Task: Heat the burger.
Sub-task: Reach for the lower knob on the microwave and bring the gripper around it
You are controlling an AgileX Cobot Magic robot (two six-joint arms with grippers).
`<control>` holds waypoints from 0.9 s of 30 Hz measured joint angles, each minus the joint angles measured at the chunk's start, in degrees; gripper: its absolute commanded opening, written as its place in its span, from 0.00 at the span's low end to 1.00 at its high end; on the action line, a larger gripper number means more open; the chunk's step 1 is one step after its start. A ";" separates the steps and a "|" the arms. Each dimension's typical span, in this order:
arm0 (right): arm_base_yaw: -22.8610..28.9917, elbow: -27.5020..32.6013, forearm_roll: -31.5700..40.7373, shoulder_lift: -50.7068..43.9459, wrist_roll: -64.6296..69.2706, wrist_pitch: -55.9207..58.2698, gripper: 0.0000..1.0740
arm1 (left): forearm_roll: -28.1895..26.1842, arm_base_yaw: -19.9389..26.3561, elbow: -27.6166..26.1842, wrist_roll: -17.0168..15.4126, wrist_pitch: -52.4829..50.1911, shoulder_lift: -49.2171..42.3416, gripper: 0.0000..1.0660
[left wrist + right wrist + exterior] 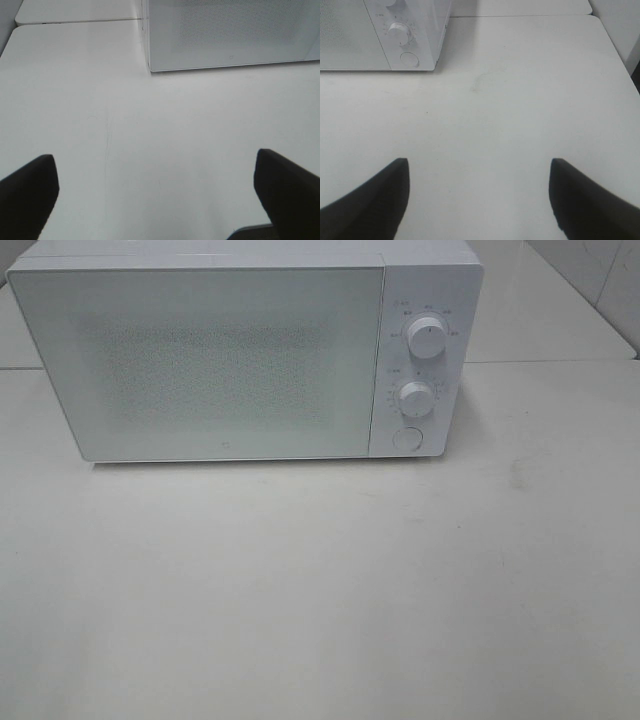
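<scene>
The burger is not in view in any frame. A white microwave [240,350] stands at the back of the white table [320,590] with its door closed; the frosted door hides whatever is inside. Neither arm shows in the high view. In the left wrist view my left gripper [155,192] is open over bare table, its dark fingers [27,195] wide apart with nothing between them, facing the microwave's lower left corner [150,67]. My right gripper [479,197] is open too and empty, with the microwave's control panel [402,37] ahead of it.
The microwave panel carries two round knobs [428,337] [414,396] and a round button [406,438]. A seam between table sections [550,362] runs behind the microwave. A tiled wall [610,280] shows at the back right.
</scene>
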 measured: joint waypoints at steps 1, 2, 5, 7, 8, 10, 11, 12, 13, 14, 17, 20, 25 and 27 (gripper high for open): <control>0.00 0.00 0.00 0.00 0.00 0.00 0.70 | 0.23 0.00 0.00 -0.29 0.00 0.00 0.92; 0.00 0.00 0.00 0.00 0.00 0.00 0.70 | 0.34 0.00 0.00 -0.40 0.00 0.00 0.92; 0.00 0.00 0.00 0.00 0.00 0.00 0.70 | 0.40 0.00 0.00 -0.52 0.00 0.00 0.92; 0.00 0.00 0.06 0.00 0.00 0.00 0.70 | 0.40 0.00 0.00 -0.52 0.00 0.00 0.92; 0.00 0.00 0.06 0.00 0.00 0.00 0.70 | 0.40 0.00 0.00 -0.52 0.00 0.00 0.92; 0.00 0.00 0.11 0.00 0.00 0.00 0.70 | 0.40 0.00 0.00 -0.52 0.00 0.00 0.92; 0.00 0.00 0.11 0.00 0.00 0.00 0.70 | 0.40 0.00 0.00 -0.52 0.00 0.00 0.92; 0.00 0.00 0.11 0.00 0.00 0.00 0.70 | 0.40 0.00 0.00 -0.52 0.00 0.00 0.92; 0.00 0.00 0.11 0.00 0.00 0.00 0.70 | 0.40 0.00 0.00 -0.52 0.00 0.00 0.92; 0.00 0.00 0.11 0.00 0.00 0.00 0.70 | 0.40 0.00 0.00 -0.52 0.00 0.00 0.92; 0.00 0.00 0.11 0.00 0.00 0.00 0.70 | 0.40 0.00 0.00 -0.57 0.00 0.00 0.92; 0.00 0.00 0.11 0.00 0.00 0.00 0.70 | 0.40 0.00 0.00 -0.57 0.00 0.00 0.92; 0.00 0.00 0.11 0.00 0.00 0.00 0.70 | 0.40 0.00 0.00 -0.57 0.00 0.00 0.92; 0.00 0.00 0.11 0.00 0.00 0.00 0.70 | 0.40 0.00 0.00 -0.57 0.00 0.00 0.92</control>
